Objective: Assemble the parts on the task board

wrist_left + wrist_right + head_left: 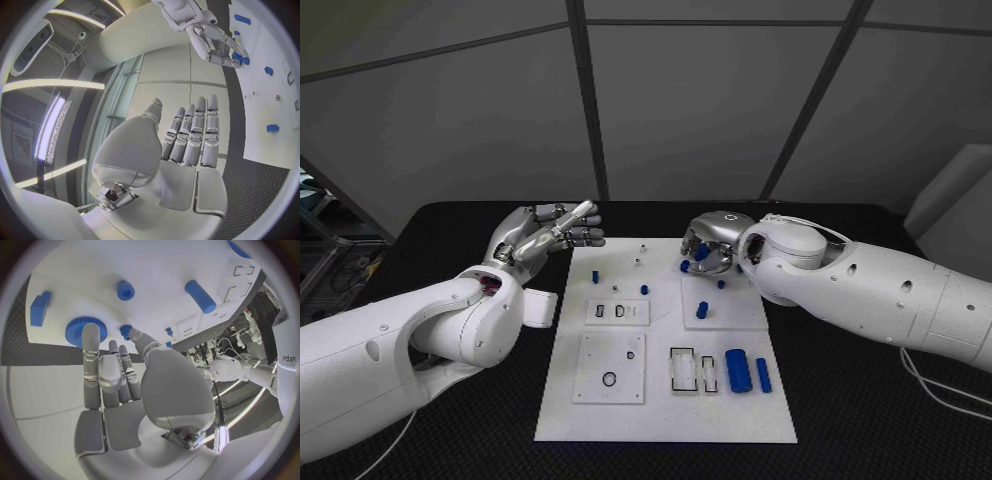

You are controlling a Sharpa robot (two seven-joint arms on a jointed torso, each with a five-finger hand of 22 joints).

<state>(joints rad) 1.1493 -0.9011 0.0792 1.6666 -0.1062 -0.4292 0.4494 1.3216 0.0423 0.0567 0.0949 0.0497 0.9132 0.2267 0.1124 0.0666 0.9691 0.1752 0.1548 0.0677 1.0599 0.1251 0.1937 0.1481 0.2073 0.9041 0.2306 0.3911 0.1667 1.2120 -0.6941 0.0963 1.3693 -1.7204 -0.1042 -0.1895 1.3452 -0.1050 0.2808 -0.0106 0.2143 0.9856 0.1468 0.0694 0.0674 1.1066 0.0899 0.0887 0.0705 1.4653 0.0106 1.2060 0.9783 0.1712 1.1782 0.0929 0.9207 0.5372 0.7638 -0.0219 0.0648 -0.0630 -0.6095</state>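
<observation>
Head view first, working outward from the board's near edge. Closest on it lie two blue cylinders, a fat one and a thin one, side by side on the right half, just beside a pair of rectangular slots. Further up sits a small blue peg, then more short pegs nearer the far edge.

At the board's far right stands the right hand, its fingers curled down over a blue gear. From the right wrist view the fingertips reach to the gear's toothed rim, but I cannot tell whether they clamp it or merely touch it. A blue block lies just beside the gear, and a hollow peg a little further in.

The left hand hovers off the board's far left corner, fingers together and straight, holding nothing.

As to handling, the parts look like hard, light plastic: stiff, not fragile, somewhat slick. The gear is best taken across its rim, where the teeth give purchase; the cylinders should be pinched at mid-length across their round sides, since they would likely roll if nudged.
</observation>
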